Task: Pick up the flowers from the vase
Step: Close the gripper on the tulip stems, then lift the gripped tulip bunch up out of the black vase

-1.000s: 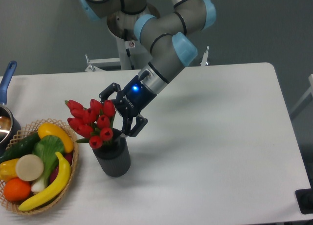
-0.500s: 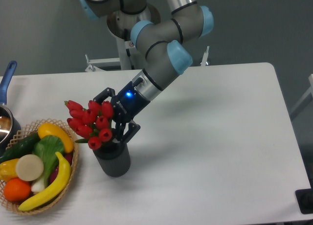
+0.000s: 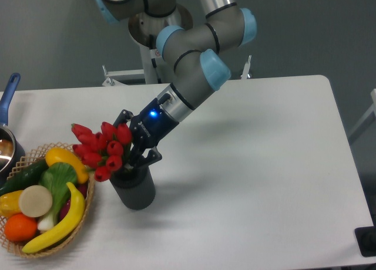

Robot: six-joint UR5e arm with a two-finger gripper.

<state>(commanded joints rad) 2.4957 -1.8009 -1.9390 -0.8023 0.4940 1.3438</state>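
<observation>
- The flowers (image 3: pixel 98 148) are standing in the vase (image 3: pixel 134 189), leaning left over the basket (image 3: pixel 35 246)
- The gripper (image 3: pixel 136 148) is reaching in beside the buds; whether its jaws are pinching the stems is impossible to tell

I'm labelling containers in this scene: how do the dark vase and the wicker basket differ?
The vase is a dark grey upright cylinder; the wicker basket is tan, woven, wide and shallow. The vase holds red tulips, with the gripper at its mouth; the basket holds fruit and vegetables, untouched. Both stand on the white table, side by side.
</observation>
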